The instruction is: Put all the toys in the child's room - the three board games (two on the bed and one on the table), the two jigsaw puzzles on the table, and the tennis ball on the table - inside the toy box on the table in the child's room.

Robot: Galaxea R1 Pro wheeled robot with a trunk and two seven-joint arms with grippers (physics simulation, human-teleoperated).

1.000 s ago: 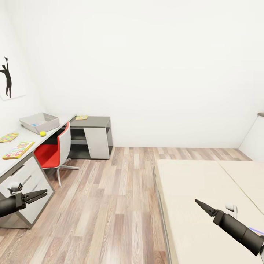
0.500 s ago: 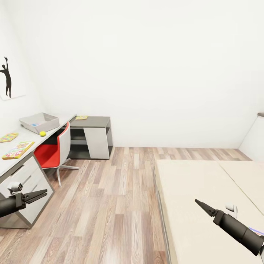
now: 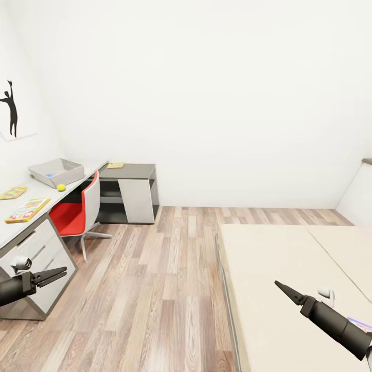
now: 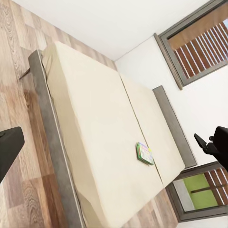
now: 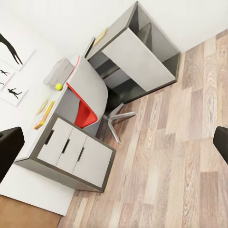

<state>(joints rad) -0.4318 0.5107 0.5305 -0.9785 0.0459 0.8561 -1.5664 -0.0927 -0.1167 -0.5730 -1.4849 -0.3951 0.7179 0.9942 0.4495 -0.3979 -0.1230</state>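
While both arms hang low, neither has hold of anything. Left gripper [image 3: 51,274] sits beside the table's pale drawers [image 3: 36,253], its fingers spread wide open; right gripper [image 3: 287,291] hovers above the bed [image 3: 279,258], fingers likewise wide open, and the wrist views show each pair of pads spread to the picture's edges. On the table [image 3: 77,181] stands the grey toy box [image 3: 57,170], the tennis ball [image 3: 61,187] just in front of it, then a board game [image 3: 27,210] and a small puzzle square [image 3: 12,192] nearer me. Another flat square [image 3: 115,165] lies at the table's far end by the side cabinet [image 3: 132,196]. A red chair [image 3: 77,212] is tucked under. One green-edged game box [image 4: 144,153] lies on the mattress
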